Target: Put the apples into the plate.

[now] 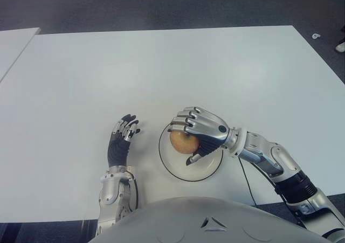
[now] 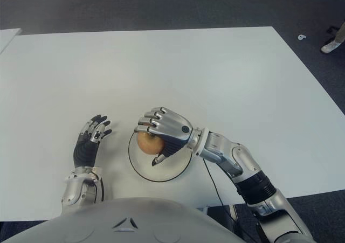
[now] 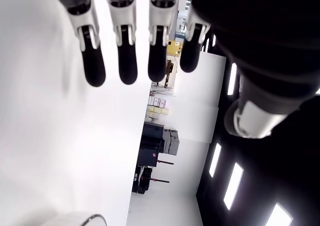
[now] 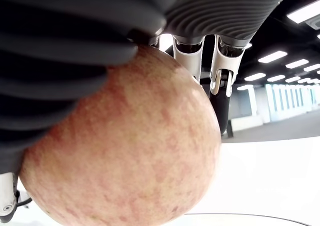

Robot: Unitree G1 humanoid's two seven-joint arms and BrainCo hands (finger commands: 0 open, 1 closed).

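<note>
My right hand [image 1: 195, 131] is curled over a yellow-red apple [image 1: 182, 142] and holds it over the white plate [image 1: 207, 170] with a dark rim, near the table's front edge. In the right wrist view the apple [image 4: 130, 151] fills the picture, pressed against the palm with fingers [image 4: 220, 85] wrapped behind it. Whether the apple touches the plate is hidden by the hand. My left hand [image 1: 122, 138] shows just left of the plate, fingers stretched out and holding nothing; its fingertips [image 3: 127, 70] hang straight in the left wrist view.
The white table [image 1: 161, 70] stretches far ahead and to both sides. A second white table edge [image 1: 13, 43] shows at the far left. A thin cable [image 1: 245, 181] runs off the front edge under my right forearm. Dark floor lies beyond.
</note>
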